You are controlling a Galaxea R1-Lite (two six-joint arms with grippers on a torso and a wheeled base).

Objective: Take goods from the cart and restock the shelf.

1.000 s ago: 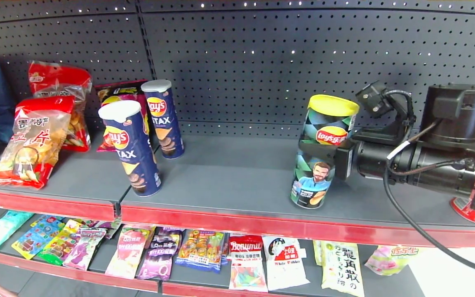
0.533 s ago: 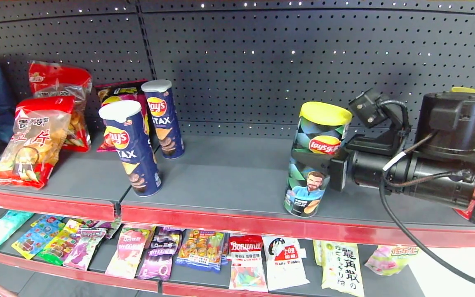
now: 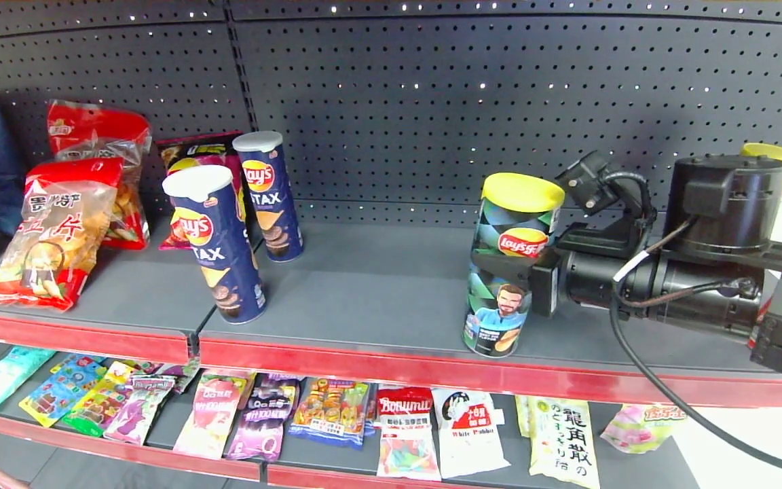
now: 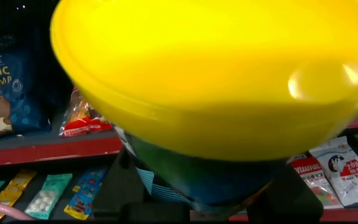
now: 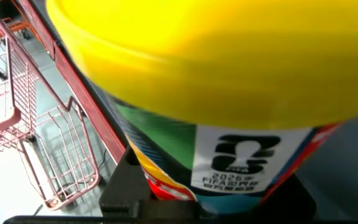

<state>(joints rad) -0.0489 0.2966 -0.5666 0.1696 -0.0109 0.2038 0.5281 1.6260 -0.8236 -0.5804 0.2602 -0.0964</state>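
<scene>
Two blue tubes [image 3: 218, 244] leftward, apart | red bags [image 3: 58, 231] beyond | each jaws grips yellow-lidded can [image 3: 510, 265]

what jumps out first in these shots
A yellow-lidded can is held upright at the front of the upper shelf by the right end effector. To its left stand two tall blue tubes, with red bags at the far left. The left end effector grips a second can, its yellow lid looming large in the left wrist view.
</scene>
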